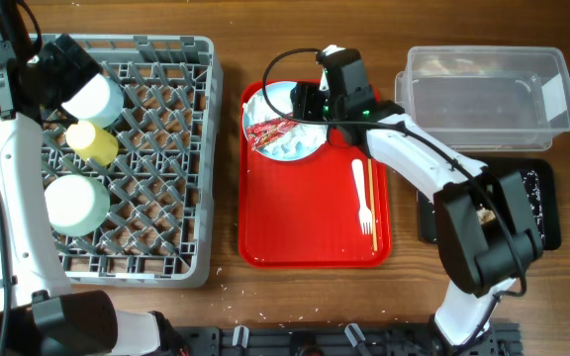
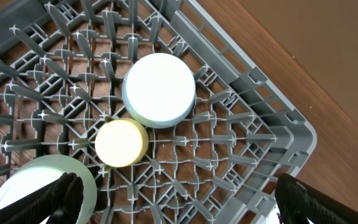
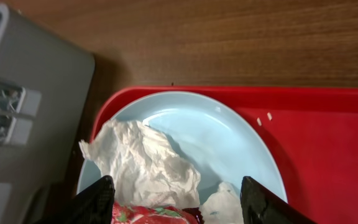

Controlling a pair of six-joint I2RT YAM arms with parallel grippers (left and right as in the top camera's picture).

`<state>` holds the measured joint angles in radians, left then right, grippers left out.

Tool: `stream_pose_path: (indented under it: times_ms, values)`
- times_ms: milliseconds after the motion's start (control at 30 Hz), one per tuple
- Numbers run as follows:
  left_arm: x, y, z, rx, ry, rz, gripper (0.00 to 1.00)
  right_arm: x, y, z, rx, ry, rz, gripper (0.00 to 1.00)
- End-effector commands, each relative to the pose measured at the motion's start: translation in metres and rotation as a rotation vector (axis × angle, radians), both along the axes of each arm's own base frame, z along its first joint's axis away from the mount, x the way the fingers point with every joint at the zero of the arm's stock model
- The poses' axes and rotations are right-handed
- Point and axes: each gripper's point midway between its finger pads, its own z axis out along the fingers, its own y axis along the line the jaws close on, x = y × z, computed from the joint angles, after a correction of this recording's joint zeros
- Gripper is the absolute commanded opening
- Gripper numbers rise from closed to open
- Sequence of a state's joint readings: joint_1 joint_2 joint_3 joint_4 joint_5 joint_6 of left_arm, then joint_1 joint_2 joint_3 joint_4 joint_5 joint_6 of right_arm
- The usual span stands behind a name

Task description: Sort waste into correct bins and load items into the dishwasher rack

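Observation:
The pale blue plate (image 1: 295, 138) lies at the back of the red tray (image 1: 305, 227) and holds the red-and-white wrapper (image 1: 270, 130) and the white napkin (image 3: 143, 163). My right gripper (image 1: 307, 102) hovers open over the plate, its fingers (image 3: 179, 205) on either side of the napkin and wrapper (image 3: 157, 214). The white fork (image 1: 361, 193) and the chopstick (image 1: 372, 203) lie on the tray's right side. The grey rack (image 1: 181, 158) holds an upturned mint bowl (image 2: 159, 89), a yellow cup (image 2: 122, 143) and a pale blue cup. My left gripper (image 2: 179, 205) is open and empty above them.
The clear tub (image 1: 488, 94) stands at the back right. The black tray (image 1: 540, 203) lies in front of it, partly under my right arm, with rice-like scraps in it. A few crumbs lie on the red tray (image 3: 265, 118) and near the table's front edge.

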<state>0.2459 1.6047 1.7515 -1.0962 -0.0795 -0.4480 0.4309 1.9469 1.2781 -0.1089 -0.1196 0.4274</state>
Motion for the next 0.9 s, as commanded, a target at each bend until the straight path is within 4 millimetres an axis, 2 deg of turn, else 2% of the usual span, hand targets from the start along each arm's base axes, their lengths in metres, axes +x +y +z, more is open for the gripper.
stream_pose_path:
  times_ms: [0, 67, 167, 300, 400, 467, 533, 633, 800, 867]
  values:
    - [0.000, -0.001, -0.001, -0.009, -0.001, 0.003, 1.00, -0.013, 0.018, -0.029, -0.014, 0.039, 0.168, 0.64]
    - [0.000, -0.001, -0.001, -0.009, -0.001, 0.003, 1.00, -0.020, 0.026, -0.027, 0.016, 0.045, 0.229, 0.62]
    - [0.000, -0.001, -0.001, -0.009, -0.001, 0.003, 1.00, -0.024, 0.025, -0.032, 0.006, 0.067, 0.233, 0.62]
    - [0.000, -0.001, -0.001, -0.009, -0.001, 0.003, 1.00, -0.029, 0.020, -0.046, -0.026, 0.102, 0.237, 0.53]
    - [0.000, -0.001, -0.001, -0.009, -0.001, 0.003, 1.00, -0.030, 0.020, -0.049, -0.026, 0.113, 0.234, 0.29]
    - [0.000, -0.001, -0.001, -0.009, -0.001, 0.003, 1.00, -0.029, 0.019, -0.047, -0.013, 0.121, 0.213, 0.06]
    - [0.000, -0.001, -0.001, -0.009, -0.001, 0.003, 1.00, -0.027, 0.018, -0.042, -0.008, 0.113, 0.204, 0.04]
    - [0.000, -0.001, -0.001, -0.009, -0.001, 0.003, 1.00, -0.019, 0.009, -0.012, 0.054, 0.093, 0.126, 0.04]
    - [0.000, -0.001, -0.001, -0.009, -0.001, 0.003, 1.00, -0.009, -0.024, 0.069, 0.131, -0.019, 0.028, 0.04]
    - [0.000, -0.001, -0.001, -0.009, -0.001, 0.003, 1.00, -0.010, -0.038, 0.088, 0.138, -0.042, 0.004, 0.04]
